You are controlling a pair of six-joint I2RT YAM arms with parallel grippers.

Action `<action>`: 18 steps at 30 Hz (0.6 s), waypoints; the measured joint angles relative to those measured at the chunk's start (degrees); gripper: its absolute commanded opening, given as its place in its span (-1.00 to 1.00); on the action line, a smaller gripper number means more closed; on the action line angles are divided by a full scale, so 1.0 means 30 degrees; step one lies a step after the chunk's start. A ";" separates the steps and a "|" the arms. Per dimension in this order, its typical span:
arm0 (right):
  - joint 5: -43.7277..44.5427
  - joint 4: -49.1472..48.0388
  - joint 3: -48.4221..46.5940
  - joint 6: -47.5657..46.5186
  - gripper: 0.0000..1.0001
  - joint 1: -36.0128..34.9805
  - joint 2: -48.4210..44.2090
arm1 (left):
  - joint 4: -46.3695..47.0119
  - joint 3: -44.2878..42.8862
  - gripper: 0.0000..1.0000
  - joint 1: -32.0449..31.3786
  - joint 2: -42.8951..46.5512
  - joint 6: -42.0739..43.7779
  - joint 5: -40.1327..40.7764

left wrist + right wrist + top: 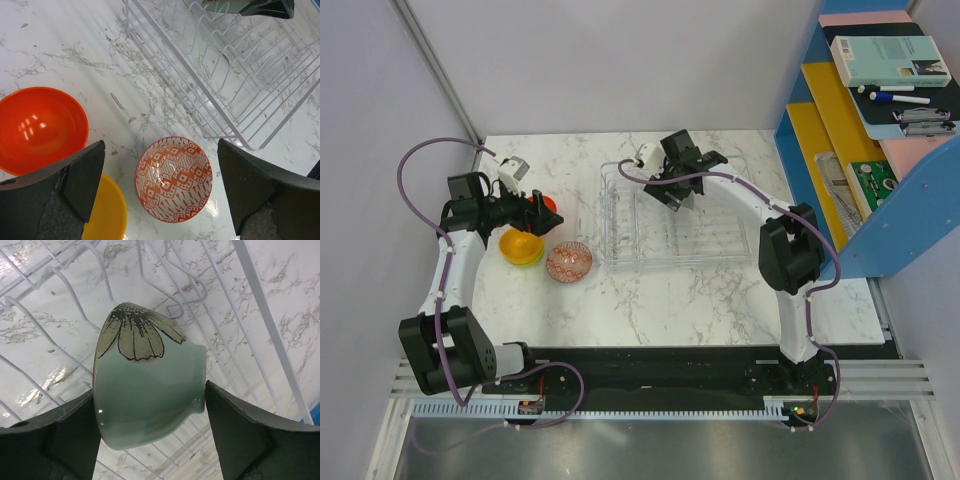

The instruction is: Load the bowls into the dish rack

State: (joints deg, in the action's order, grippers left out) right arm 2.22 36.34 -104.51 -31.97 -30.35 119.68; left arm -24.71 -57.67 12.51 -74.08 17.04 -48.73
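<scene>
Nearest on the marble counter [670,300] lies the patterned bowl [173,178], upright, with a yellow bowl [107,210] just beside it and a red-orange bowl [40,127] near. The left end effector [160,145] hovers over them, its fingers spread apart and holding nothing. Beyond, the right end effector [150,390] is closing on a pale grey-green bowl [150,405], flower-painted and tilted on its side above the clear rack [610,215]. A blue shelf [800,140] with a book [888,58] stands far right.

Flower-painted grey-green bowl [150,400]; red-patterned bowl [174,179]; red-orange bowl [40,127]; yellow bowl [110,210].
</scene>
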 measured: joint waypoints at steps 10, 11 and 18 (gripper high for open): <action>-0.0670 0.0160 0.0007 -0.0262 -0.55 0.0138 0.0029 | 0.0000 0.0000 0.99 0.0000 0.0109 0.0000 0.0007; -0.0670 0.0160 0.0007 -0.0262 -0.69 0.0153 0.0029 | 0.0000 0.0007 0.99 0.0000 0.0109 0.0000 0.0007; -0.0787 0.0350 -0.0146 -0.0248 -1.00 0.0197 0.0022 | 0.0000 0.0073 0.99 0.0000 0.0109 0.0000 0.0015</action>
State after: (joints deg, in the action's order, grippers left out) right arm -0.14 37.39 -104.95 -32.71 -29.76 119.74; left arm -24.71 -57.45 12.51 -73.76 17.04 -48.69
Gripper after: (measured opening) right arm 0.776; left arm 0.994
